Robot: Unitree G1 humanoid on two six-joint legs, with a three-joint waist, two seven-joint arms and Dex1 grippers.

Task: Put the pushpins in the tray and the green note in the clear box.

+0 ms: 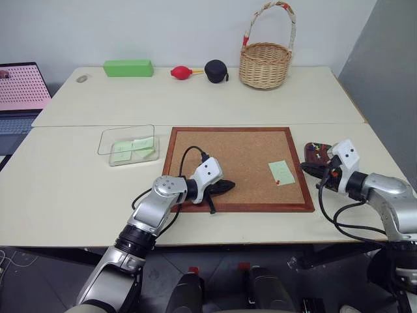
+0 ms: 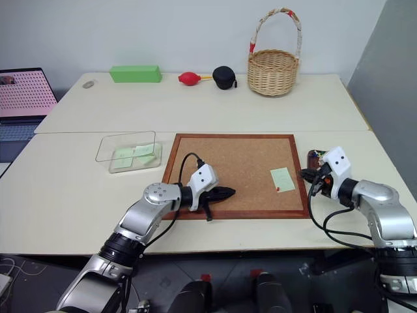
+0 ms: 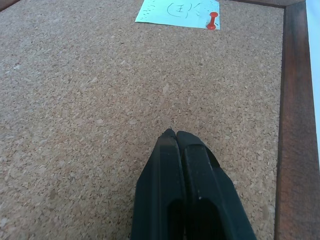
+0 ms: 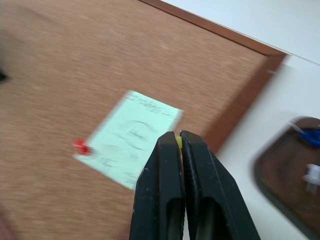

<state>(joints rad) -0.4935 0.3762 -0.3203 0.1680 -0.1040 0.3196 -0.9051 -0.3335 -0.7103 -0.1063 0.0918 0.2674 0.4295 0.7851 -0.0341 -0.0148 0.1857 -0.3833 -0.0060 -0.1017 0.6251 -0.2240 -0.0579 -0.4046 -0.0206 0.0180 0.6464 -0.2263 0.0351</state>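
The green note lies on the corkboard's right side, with a red pushpin stuck in its near corner. My right gripper hovers at the board's right edge, shut on a yellow pushpin that peeks out between its fingertips. Just behind it, right of the board, sits the dark brown tray with a few pins in it. My left gripper rests shut and empty over the board's near left part. The clear box stands left of the board with green notes inside.
The wood-framed corkboard fills the table's middle. Along the far edge stand a green block, a red blower, a black case and a wicker basket. A laptop sits at far left.
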